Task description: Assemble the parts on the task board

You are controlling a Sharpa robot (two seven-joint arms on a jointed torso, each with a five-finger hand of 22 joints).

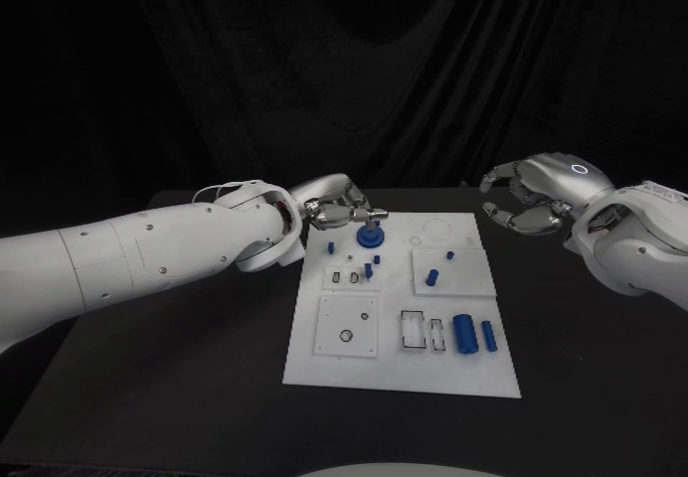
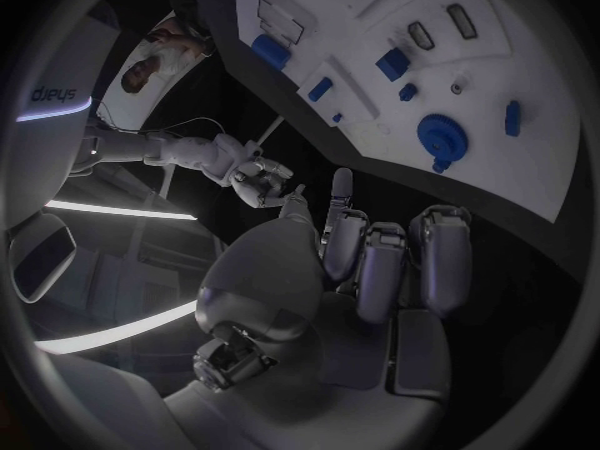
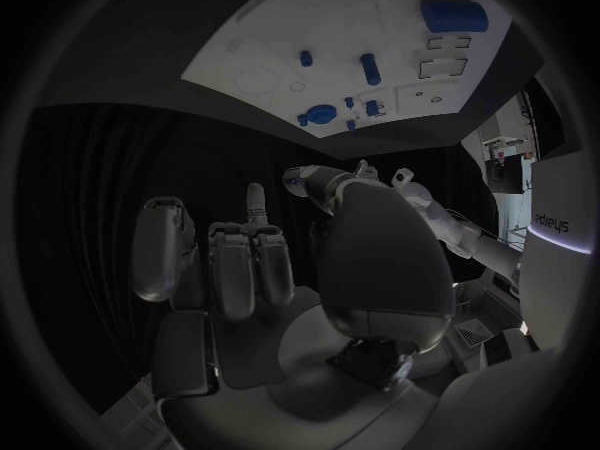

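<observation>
The white task board [image 1: 323,343] lies in the middle of the black table. A round blue part with a knob [image 1: 372,238] stands near its far left corner. My left hand [image 1: 337,211] hovers just left of that part, fingers loosely bent, holding nothing. In the left wrist view the left hand's fingers [image 2: 375,260] are short of the board [image 2: 525,180] and apart from the round blue part [image 2: 440,135]. My right hand [image 1: 534,204] hangs off the board's far right corner, fingers curved and apart, nothing in it. A large blue cylinder [image 1: 464,333] and a thinner one [image 1: 489,336] lie near the front right.
Small blue pegs [image 1: 435,275] [image 1: 370,268] stand about the board's middle. Rectangular slots [image 1: 413,331] and a square plate with holes [image 1: 349,325] occupy the front part. Black table surface [image 1: 187,378] surrounds the board. The right wrist view shows the board [image 3: 238,45] and the left hand [image 3: 313,182] beyond.
</observation>
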